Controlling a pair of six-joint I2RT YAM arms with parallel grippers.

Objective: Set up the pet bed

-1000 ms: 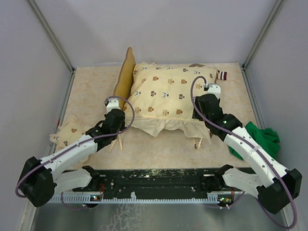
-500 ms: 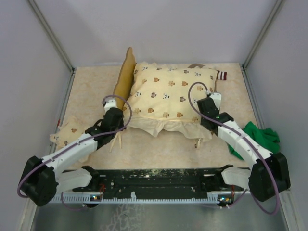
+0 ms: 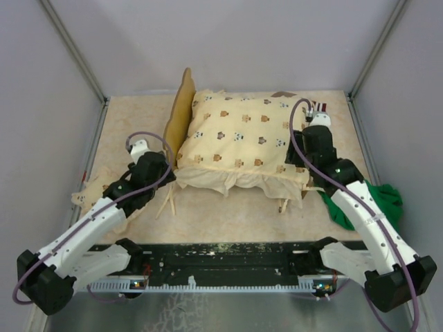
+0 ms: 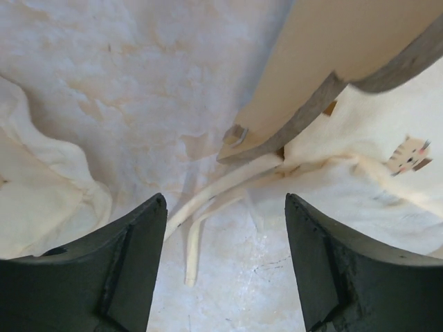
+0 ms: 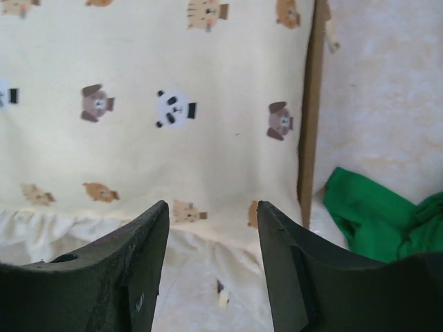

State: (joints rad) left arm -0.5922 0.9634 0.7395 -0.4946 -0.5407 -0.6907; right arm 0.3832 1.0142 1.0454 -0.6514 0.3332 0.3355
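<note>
The pet bed stands mid-table with its wavy wooden headboard [image 3: 182, 104] at the left end. A cream animal-print quilt [image 3: 239, 135] covers the bed and hangs over its near side. My left gripper [image 3: 159, 176] is just off the bed's near left corner. In the left wrist view it [image 4: 225, 232] is open and empty above the quilt's ties [image 4: 208, 200], below the wooden frame [image 4: 332, 41]. My right gripper [image 3: 301, 153] hovers over the quilt's right end. It [image 5: 211, 232] is open, nothing between its fingers, with the frame's edge [image 5: 311, 124] beside the quilt [image 5: 152, 104].
A small animal-print pillow [image 3: 93, 190] lies on the table left of my left arm. A green cloth [image 3: 377, 197] lies bunched right of the bed, under my right arm. A small striped item [image 3: 320, 107] sits past the bed's far right corner. Walls enclose the table.
My left gripper has opened and drawn back to the left, away from the bed's corner. My right gripper has shifted toward the bed's far right end.
</note>
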